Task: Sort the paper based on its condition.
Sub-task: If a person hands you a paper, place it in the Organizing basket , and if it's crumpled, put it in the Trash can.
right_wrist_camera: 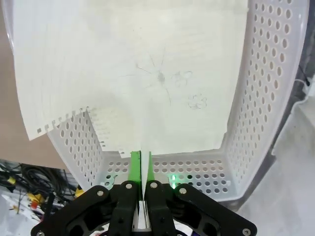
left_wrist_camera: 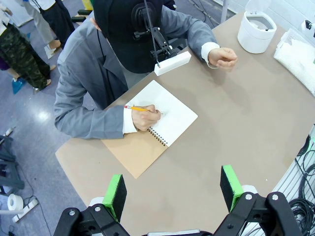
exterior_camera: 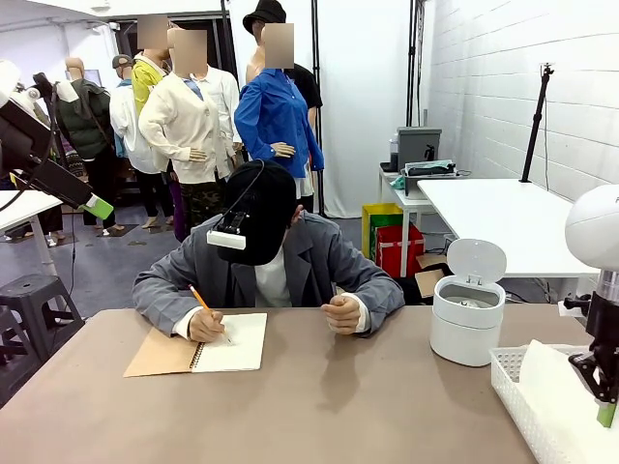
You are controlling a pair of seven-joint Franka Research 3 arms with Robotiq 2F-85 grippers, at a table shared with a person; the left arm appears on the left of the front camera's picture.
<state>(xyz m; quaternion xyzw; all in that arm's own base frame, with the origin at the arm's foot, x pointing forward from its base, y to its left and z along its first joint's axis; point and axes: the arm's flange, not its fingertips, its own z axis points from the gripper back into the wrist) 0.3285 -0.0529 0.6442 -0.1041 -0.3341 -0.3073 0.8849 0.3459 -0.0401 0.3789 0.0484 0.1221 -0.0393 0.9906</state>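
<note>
My right gripper (right_wrist_camera: 140, 164) is shut on the near edge of a white sheet of paper (right_wrist_camera: 138, 73). The sheet is lined, carries faint pencil marks and has a torn spiral edge. It lies spread over the white perforated basket (right_wrist_camera: 261, 98), one corner hanging past the basket's wall. From the front, this gripper (exterior_camera: 605, 411) holds the paper (exterior_camera: 553, 382) above the basket (exterior_camera: 511, 387) at the table's right edge. My left gripper (left_wrist_camera: 173, 191) is open, high above the table, looking down at the person. It sits at the upper left (exterior_camera: 92, 203) in the front view.
Across the table a person writes with a pencil (exterior_camera: 201, 302) in an open spiral notebook (exterior_camera: 230, 343) with a brown cover. Their other hand (exterior_camera: 341, 314) rests as a fist on the table. A white lidded bin (exterior_camera: 467, 319) stands open beside the basket.
</note>
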